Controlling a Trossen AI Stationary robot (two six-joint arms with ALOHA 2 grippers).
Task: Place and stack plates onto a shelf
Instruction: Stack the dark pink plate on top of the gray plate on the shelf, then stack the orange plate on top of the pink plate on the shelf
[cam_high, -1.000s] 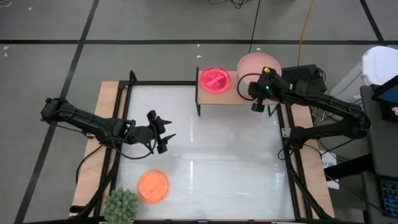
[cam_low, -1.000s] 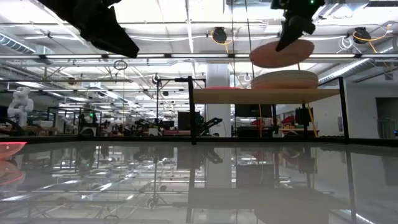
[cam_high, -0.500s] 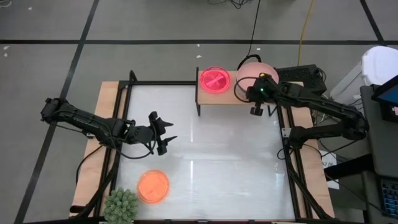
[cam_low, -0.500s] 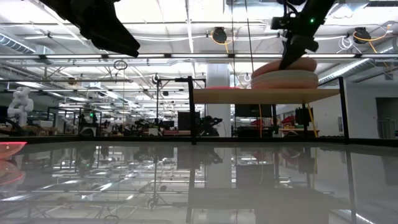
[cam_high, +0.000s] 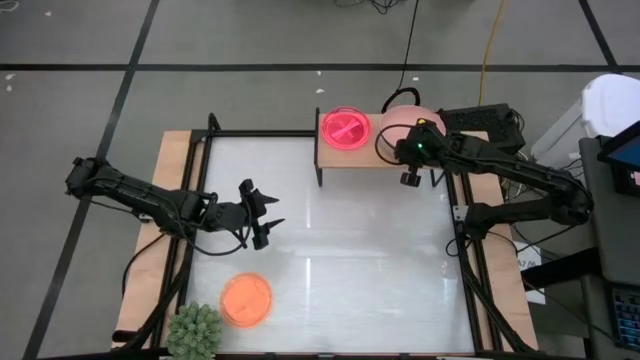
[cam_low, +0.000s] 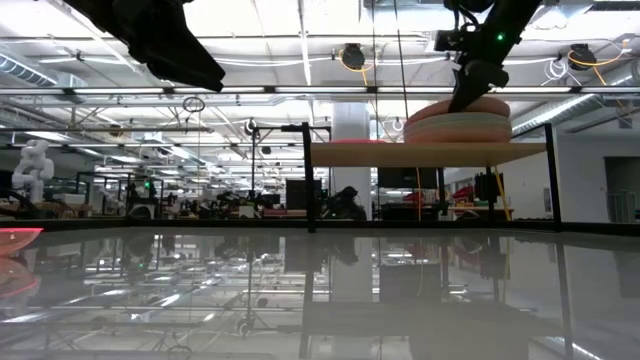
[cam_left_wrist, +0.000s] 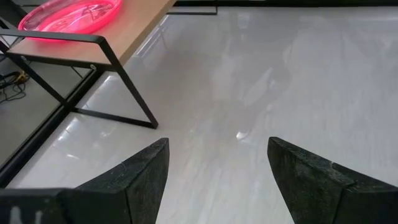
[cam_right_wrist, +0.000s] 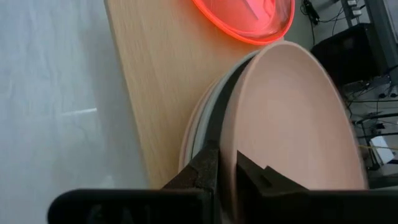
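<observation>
At the upper right of the high view, your right gripper (cam_high: 408, 163) pinches the near rim of a dusty-pink plate (cam_high: 397, 124), its two fingers clamped thinly on either side of the edge, as the right wrist view shows close up. The plate sits on top of a stack of larger matte plates (cam_low: 468, 126) at the right end of the shelf (cam_high: 368, 157); in the low view it appears to rest on the pile, tipped up slightly at the gripped side. That edge grip makes sense: it leaves the plate's underside free to settle flat on the one beneath.

Beside the stack, toward the left end of the shelf, a glossy magenta plate (cam_high: 345, 129) lies flat on the wood, apart from the pile. In the lower left of the high view an orange plate (cam_high: 246, 298) still waits on the white tabletop (cam_high: 340, 230), near a spiky green plant (cam_high: 195, 331).

Your left gripper (cam_high: 268, 221) hangs over the table at centre left, fingers spread wide and holding nothing, angled toward the shelf and well clear of the right arm's work.

By the look of it, you are at the point of letting go: the plate seems seated, and the likely risk is dragging it off-centre if the fingers pull away before they part.
</observation>
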